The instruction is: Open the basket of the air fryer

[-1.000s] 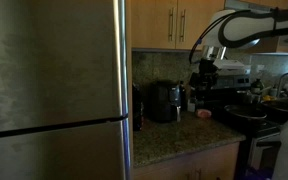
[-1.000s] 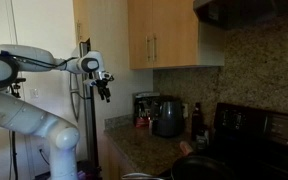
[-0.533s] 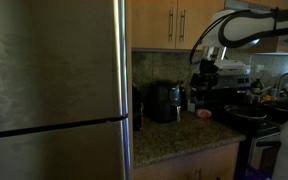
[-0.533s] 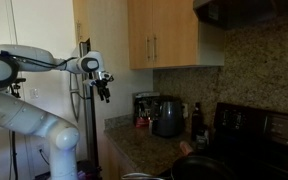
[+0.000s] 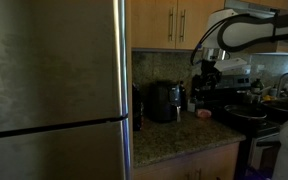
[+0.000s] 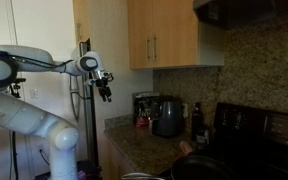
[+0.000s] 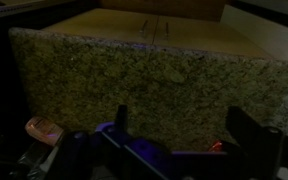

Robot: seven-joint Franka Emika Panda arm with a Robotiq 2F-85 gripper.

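Observation:
The air fryer (image 5: 165, 102) is a small black boxy appliance on the granite counter against the backsplash, beside the steel fridge; it also shows in an exterior view (image 6: 168, 117). Its basket is the dark front section (image 5: 162, 108); it looks shut, though detail is too dark to read. My gripper (image 5: 207, 82) hangs in the air above the counter, away from the air fryer and touching nothing (image 6: 105, 93). In the wrist view the gripper (image 7: 187, 135) is open and empty, facing the speckled countertop. The air fryer is partly in the wrist view.
A tall steel fridge (image 5: 54, 90) fills one side. Wooden cabinets (image 6: 169, 35) hang above the counter (image 5: 179, 135). A stove with dark pots (image 5: 246, 115) stands beside the counter. Small bottles and a reddish item (image 6: 141, 120) stand near the air fryer.
The arm has shifted very slightly; the gripper stays in almost the same spot in the air. The air fryer has not moved.

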